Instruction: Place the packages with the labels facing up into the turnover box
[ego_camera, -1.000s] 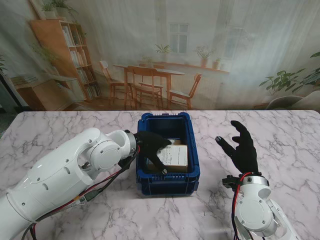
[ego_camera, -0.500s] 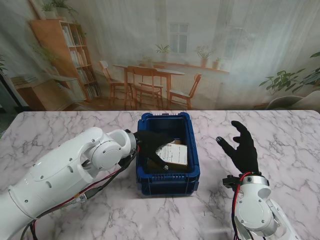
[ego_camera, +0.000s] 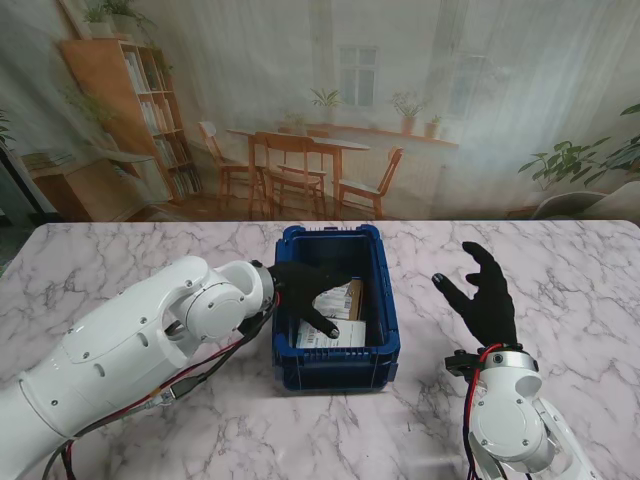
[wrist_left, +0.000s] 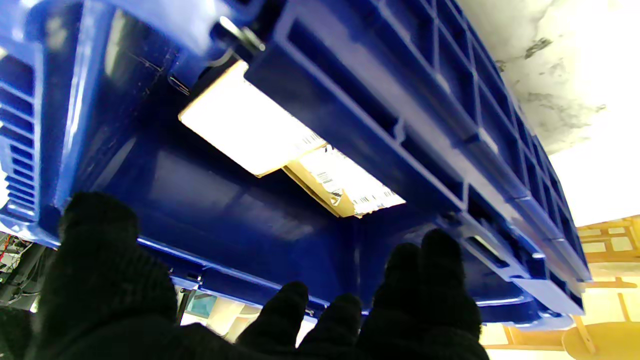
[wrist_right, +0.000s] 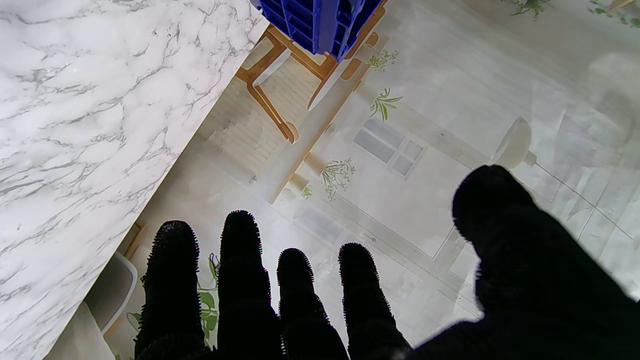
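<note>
- Packages (ego_camera: 335, 318) lay inside the blue turnover box (ego_camera: 385, 345) at mid-desk, labels up.
- Left hand (ego_camera: 305, 295) hovered over the box's left rim, fingers spread, empty.
- Right hand (ego_camera: 485, 295) stood open above bare desk (ego_camera: 560, 290), right of the box.

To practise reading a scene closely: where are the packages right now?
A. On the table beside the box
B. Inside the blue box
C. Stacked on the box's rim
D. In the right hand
B: two packages lie on the floor of the blue box with white labels showing, while the left hand hangs open over them and the right hand is open, holding nothing.
</note>
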